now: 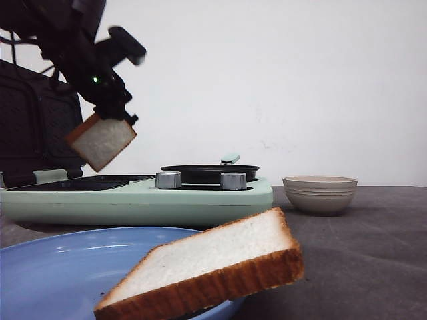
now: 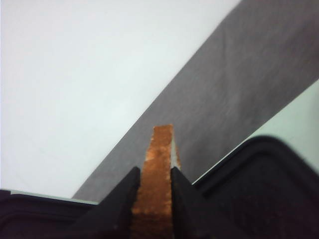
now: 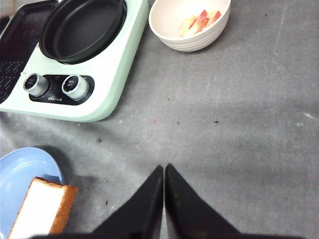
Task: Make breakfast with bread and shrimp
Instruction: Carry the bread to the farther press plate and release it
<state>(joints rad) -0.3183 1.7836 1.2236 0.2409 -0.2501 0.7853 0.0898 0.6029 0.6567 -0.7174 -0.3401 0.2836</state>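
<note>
Two bread slices: one clamped edge-on in the left gripper (image 1: 110, 117), held above the mint-green cooker (image 1: 137, 197); second slice (image 1: 213, 267) leans on the blue plate (image 1: 53, 273). Right gripper (image 3: 164, 172) is closed, empty, over the grey matte tabletop (image 3: 234, 114). Plain white wall (image 1: 280, 80) behind. Shrimp (image 3: 202, 20) sit in the beige bowl (image 3: 189, 42). Small print beneath the cooker's knobs (image 3: 76, 85) is unreadable.

Bread slices (image 1: 220, 267): white crumb, golden-brown crust. Plate (image 1: 53, 273): plain pale blue. Cooker body (image 1: 133, 203): mint green; its pan (image 3: 82, 27) and ridged grill plate (image 3: 20, 45) black; two knobs (image 1: 168, 180) silver. Bowl (image 1: 319, 193): beige, faint horizontal banding. Shrimp (image 3: 202, 20): pinkish-orange and white. Worktop (image 3: 224, 109): grey. Claws (image 3: 164, 199): black.
</note>
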